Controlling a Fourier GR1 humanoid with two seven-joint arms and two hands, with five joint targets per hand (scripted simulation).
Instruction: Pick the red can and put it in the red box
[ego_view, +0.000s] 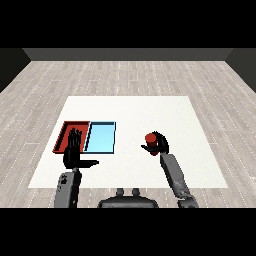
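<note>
The red can (149, 139) is upright right of the table's middle, and my right hand (161, 143) has its fingers curled round it. I cannot tell if the can rests on the table or is raised a little. The red tray (67, 131) lies at the table's left with the light blue tray (101, 137) directly to its right. My left hand (75, 152) is open, fingers straight and thumb out to the right, and it covers the near right corner of the red tray.
The white table (150, 112) stretches wide behind and to the right of the trays. Its front edge runs beneath both forearms. Wooden floor surrounds the table.
</note>
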